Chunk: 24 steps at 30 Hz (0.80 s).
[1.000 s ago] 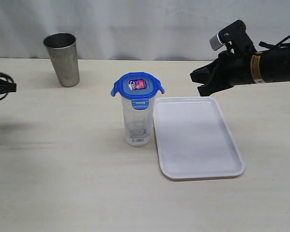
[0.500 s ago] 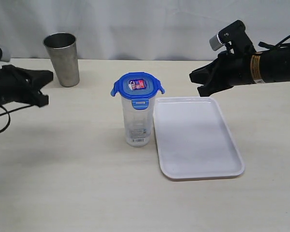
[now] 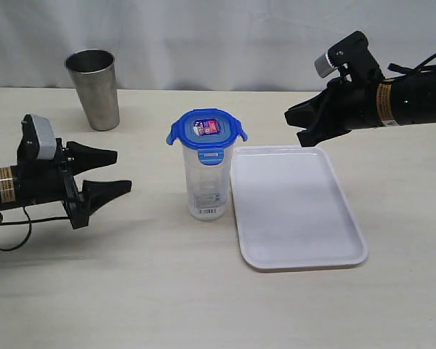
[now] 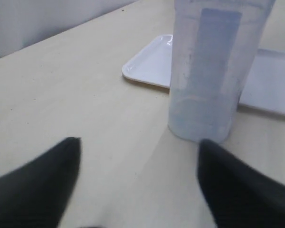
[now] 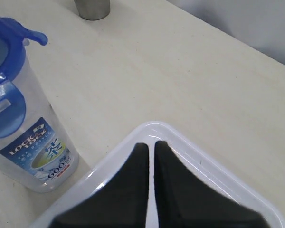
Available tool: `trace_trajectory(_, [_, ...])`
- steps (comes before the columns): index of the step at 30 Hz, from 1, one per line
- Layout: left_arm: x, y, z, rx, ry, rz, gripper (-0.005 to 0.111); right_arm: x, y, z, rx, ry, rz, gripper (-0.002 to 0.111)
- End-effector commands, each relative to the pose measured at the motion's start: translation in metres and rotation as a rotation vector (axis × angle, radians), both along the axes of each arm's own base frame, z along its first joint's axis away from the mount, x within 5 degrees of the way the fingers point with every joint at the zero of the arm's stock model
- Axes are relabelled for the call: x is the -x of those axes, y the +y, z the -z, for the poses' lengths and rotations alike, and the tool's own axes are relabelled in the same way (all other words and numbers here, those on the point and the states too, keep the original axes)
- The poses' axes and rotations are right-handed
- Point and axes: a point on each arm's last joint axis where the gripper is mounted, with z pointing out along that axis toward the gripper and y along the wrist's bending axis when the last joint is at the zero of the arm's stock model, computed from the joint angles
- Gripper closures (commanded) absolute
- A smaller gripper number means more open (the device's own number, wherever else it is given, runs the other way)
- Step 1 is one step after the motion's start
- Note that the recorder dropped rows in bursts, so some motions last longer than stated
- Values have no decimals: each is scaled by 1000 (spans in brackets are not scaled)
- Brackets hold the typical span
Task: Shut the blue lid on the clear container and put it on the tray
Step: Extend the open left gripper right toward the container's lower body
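Wide-open left claw (image 3: 122, 171) low over bench (image 3: 131, 276), empty, pointing sideways at container (image 3: 206, 185). Container dead ahead of it, upright, long axis vertical, on bench just beside tray (image 3: 298, 218), not on it yet. See-through tumbler, blue lid (image 3: 206, 129) sitting on top, side flaps sticking out, so prob not snapped. Right claw (image 3: 294, 125) pinched shut, empty, over tray's far corner.

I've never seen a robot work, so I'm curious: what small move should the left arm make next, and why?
Probably ease the left gripper forward around the container. Its jaws stand open, aimed at the container but short of it, and the lid already sits on top, so a grip seems next.
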Motion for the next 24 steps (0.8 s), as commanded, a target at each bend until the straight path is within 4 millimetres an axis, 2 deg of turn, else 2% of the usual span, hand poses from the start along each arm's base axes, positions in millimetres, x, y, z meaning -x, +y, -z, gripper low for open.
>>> trace_trajectory(1, [-5, -8, 2, 19, -42, 6, 6, 2, -1, -2, -7, 2, -1, 104])
trace_trajectory(11, [-5, -25, 0, 46, -28, -4, 4, 2, -1, -2, -7, 2, -1, 104])
trace_trajectory(16, [-3, -48, -1, 57, -39, 20, 4, 2, -1, -2, -9, 3, 1, 104])
trace_trajectory(19, [-4, -62, 4, 0, -32, -19, 4, 2, -1, -2, -14, 8, 5, 104])
trace_trajectory(24, [1, -80, 2, -9, -101, 32, 4, 2, -1, -2, -17, 11, 8, 104])
